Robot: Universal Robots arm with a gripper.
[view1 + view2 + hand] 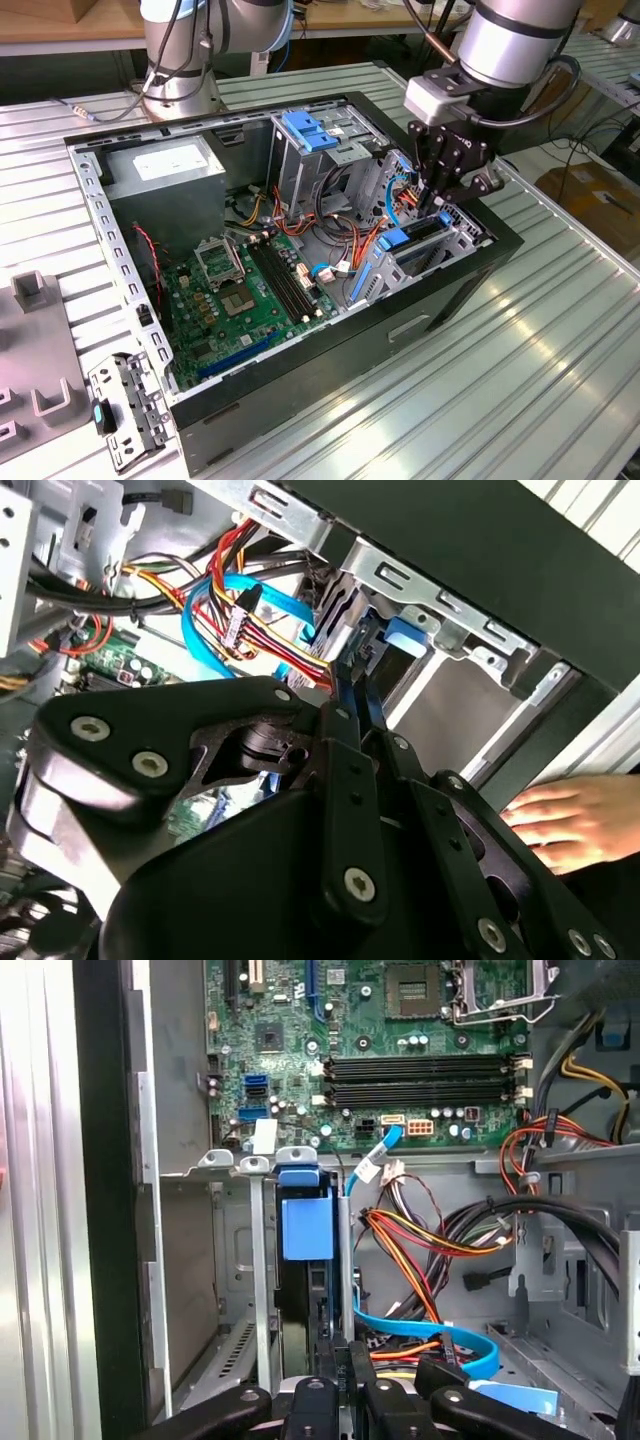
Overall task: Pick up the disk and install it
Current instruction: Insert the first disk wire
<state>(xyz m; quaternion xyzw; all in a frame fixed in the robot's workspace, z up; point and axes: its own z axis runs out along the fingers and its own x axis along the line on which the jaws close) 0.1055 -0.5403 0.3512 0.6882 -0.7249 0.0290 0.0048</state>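
Disk [412, 243] stands on edge in the drive cage [455, 245] of the computer case [500, 262] in the exterior view, right below my pincer [441, 196]. In the first wrist view its blue rail [307, 1225] runs lengthwise away from my fingers, which pinch its near edge. In the second wrist view a hand [575, 820] rests beside the case

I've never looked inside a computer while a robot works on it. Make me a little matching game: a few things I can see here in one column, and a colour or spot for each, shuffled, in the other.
Things:
1. motherboard
2. disk
3. flat data cable
4. power supply box

Descriptions:
A. grey, with a white sticker, in the case's far corner at the exterior view's left
B. green, lying flat on the case floor
C. blue ribbon curving among the red and yellow wires
D. standing on edge in the metal cage, blue tab on it, right under the gripper

Pairs: 1-B, 2-D, 3-C, 4-A
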